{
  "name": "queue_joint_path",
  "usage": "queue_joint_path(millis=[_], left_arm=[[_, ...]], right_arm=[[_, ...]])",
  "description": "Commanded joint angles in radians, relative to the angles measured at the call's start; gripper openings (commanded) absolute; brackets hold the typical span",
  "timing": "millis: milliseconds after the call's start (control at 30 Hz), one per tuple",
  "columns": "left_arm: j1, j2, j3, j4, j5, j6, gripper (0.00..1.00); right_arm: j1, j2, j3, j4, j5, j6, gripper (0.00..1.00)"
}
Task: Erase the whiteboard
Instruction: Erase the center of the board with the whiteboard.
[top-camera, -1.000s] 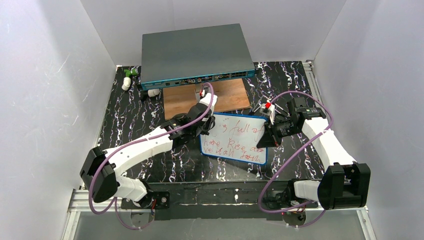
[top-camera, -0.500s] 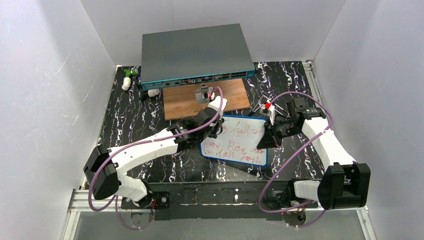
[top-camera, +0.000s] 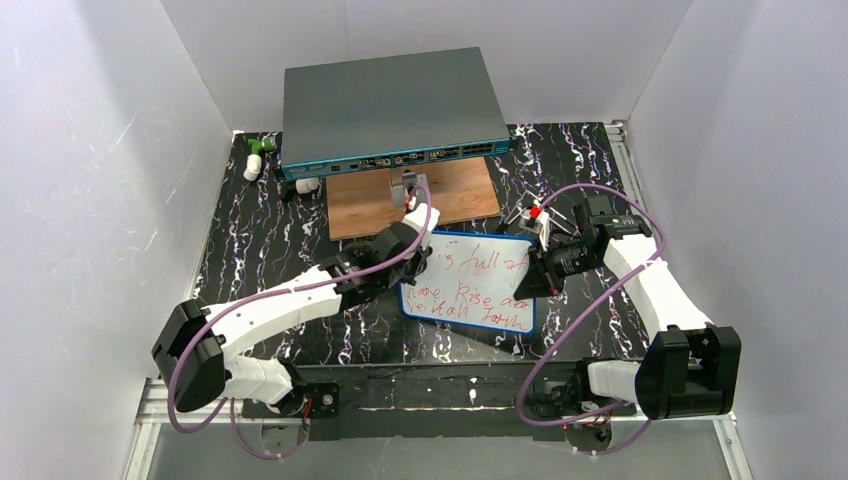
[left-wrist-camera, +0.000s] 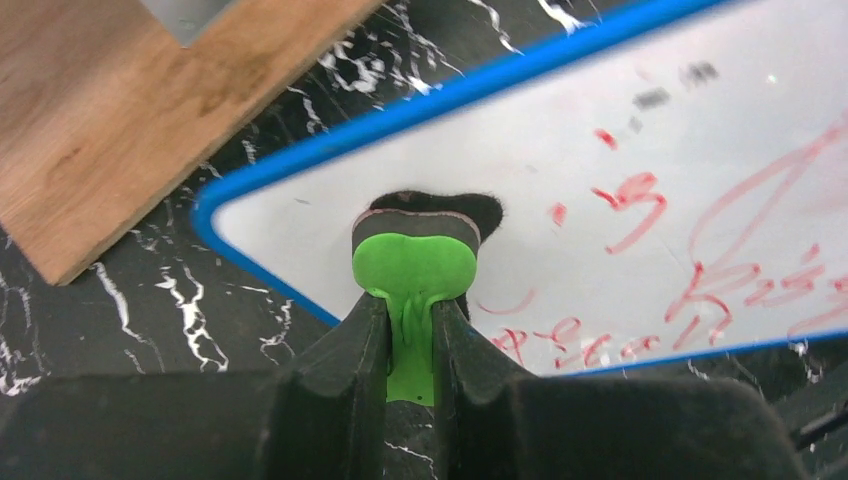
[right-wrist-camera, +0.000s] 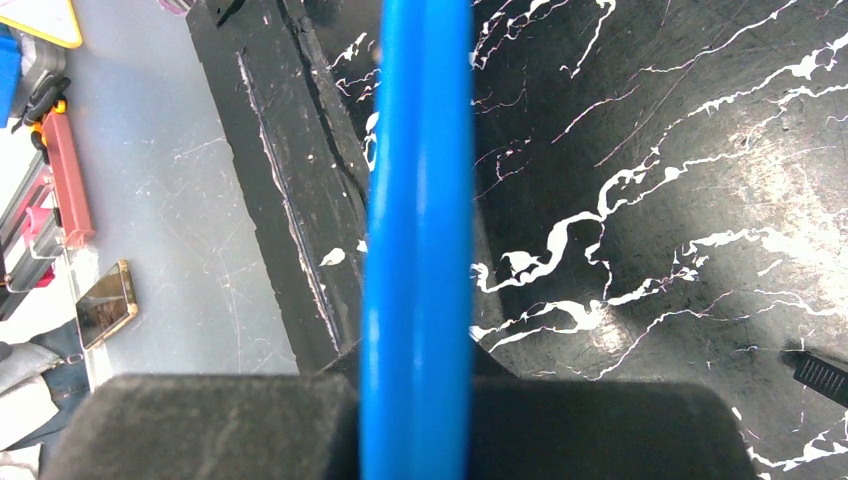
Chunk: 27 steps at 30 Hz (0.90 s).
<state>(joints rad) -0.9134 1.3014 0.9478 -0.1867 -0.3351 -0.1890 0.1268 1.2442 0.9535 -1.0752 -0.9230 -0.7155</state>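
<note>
Left claw's (left-wrist-camera: 411, 310) eraser (left-wrist-camera: 413, 258) back at whiteboard (left-wrist-camera: 640, 130) corner, near wooden board (left-wrist-camera: 120, 110)

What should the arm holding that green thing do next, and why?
Probably sweep the green eraser, pinched in the left gripper and resting on a clean corner of the whiteboard, across into the red writing that covers the rest.

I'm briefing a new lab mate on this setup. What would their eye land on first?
The whiteboard covered in red handwriting, mid-table, stands out against the black marbled tabletop. The left gripper presses a green eraser onto its far-left corner, while the right gripper clamps its right edge. Behind them sits a big grey network switch.
</note>
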Motion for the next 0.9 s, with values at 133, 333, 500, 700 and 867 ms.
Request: queue_joint_path(millis=[133,333,500,700,867], left_arm=[[-0.114,0.018,-0.062,0.037,0.073,0.106,0.0],[-0.139,0.017,-0.096,0.029,0.016,0.121,0.0],[-0.131,-0.015,-0.129,-0.008,-0.241,0.039,0.0],[-0.096,-0.053,-0.144,-0.016,-0.282,-0.011,0.0],[-0.096,-0.042,-0.142,0.013,-0.158,0.005,0.0]], right_arm=[[0.028,-0.017,0.02,-0.039,-0.065,-0.082,0.01],[0.028,-0.017,0.019,-0.039,-0.063,-0.082,0.01],[0.028,-0.019,0.019,-0.039,-0.064,-0.082,0.01],[0.028,-0.018,0.02,-0.039,-0.065,-0.082,0.01],[0.028,-0.02,0.02,-0.039,-0.065,-0.082,0.01]])
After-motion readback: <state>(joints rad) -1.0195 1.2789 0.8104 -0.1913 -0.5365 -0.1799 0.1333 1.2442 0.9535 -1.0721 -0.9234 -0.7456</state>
